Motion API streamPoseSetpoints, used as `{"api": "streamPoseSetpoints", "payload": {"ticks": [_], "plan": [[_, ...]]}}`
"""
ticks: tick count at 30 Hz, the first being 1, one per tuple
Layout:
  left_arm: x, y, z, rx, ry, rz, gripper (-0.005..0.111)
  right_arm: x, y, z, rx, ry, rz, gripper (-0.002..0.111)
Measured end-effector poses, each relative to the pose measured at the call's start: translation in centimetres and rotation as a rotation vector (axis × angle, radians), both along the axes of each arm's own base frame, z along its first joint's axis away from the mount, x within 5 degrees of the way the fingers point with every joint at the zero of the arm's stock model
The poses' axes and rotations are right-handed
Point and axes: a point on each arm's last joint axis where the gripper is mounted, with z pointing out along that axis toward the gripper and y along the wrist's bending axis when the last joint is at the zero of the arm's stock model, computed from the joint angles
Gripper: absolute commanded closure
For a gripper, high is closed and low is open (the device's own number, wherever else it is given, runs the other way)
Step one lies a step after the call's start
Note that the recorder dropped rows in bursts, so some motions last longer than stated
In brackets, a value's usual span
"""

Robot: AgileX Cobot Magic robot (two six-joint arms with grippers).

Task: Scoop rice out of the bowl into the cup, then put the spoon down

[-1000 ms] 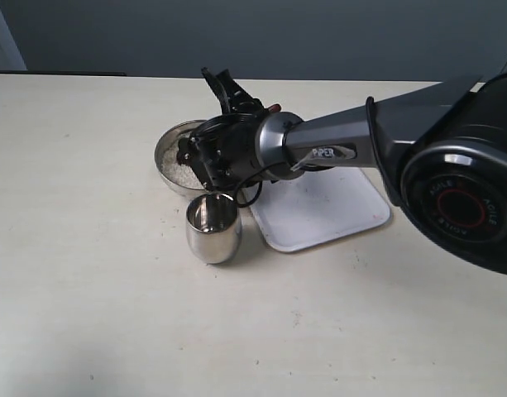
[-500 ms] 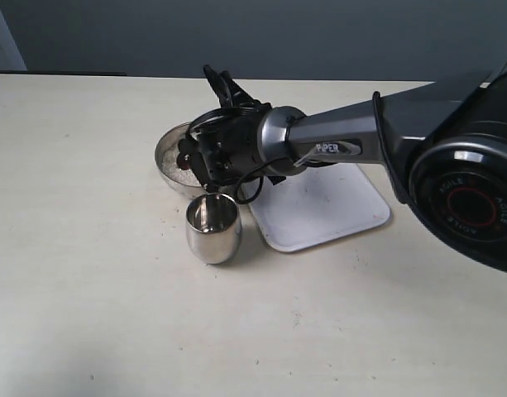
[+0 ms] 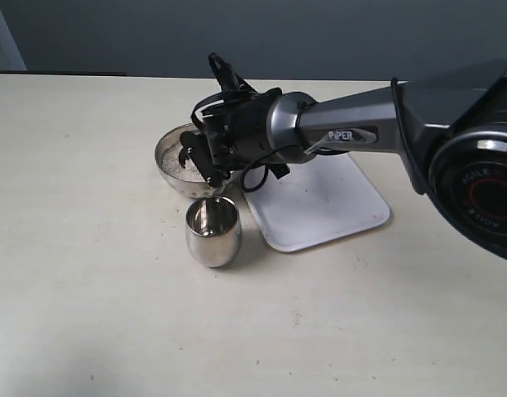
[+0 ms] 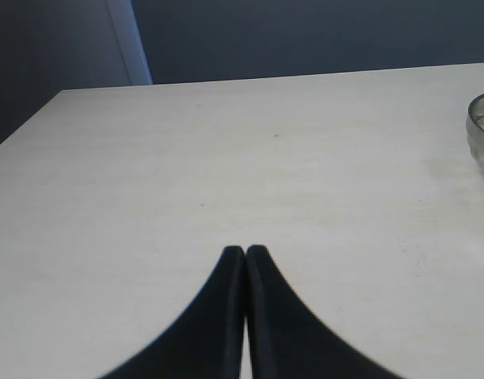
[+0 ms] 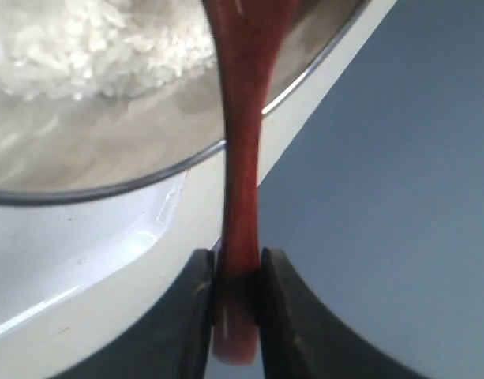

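The shiny bowl holds off-white rice at mid table. The steel cup stands upright just in front of it. My right gripper hangs over the bowl's near rim, above the cup, and hides most of the spoon there. In the right wrist view my right gripper is shut on the slim handle of the reddish-brown spoon, which runs out over the bowl's rim towards the rice. My left gripper is shut and empty over bare table, with the bowl's edge off to one side.
A white tray lies right of the bowl and cup, under the right arm, and shows beside the bowl as a white tray in the right wrist view. The table's far edge meets a dark wall.
The right wrist has risen a little and rolled above the bowl and cup, still holding the spoon. Bowl, cup and tray have stayed put.
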Motion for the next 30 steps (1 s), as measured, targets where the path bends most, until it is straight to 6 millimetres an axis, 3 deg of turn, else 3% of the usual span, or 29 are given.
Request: {"api": "streamPoseSetpoints", "payload": {"ticks": [9,19,30], "plan": [[0.0,0.0,0.0,0.000,0.000,0.000,0.106,-0.2,-0.8,-0.2,0.024,0.141,-0.043,0.109],[0.0,0.0,0.0,0.000,0.000,0.000,0.106,-0.2,-0.7,0.8,0.072,0.164,-0.091,0.109],[0.0,0.0,0.0,0.000,0.000,0.000,0.106,0.0,-1.9,0.4,0.110,0.241,-0.207,0.109]]}}
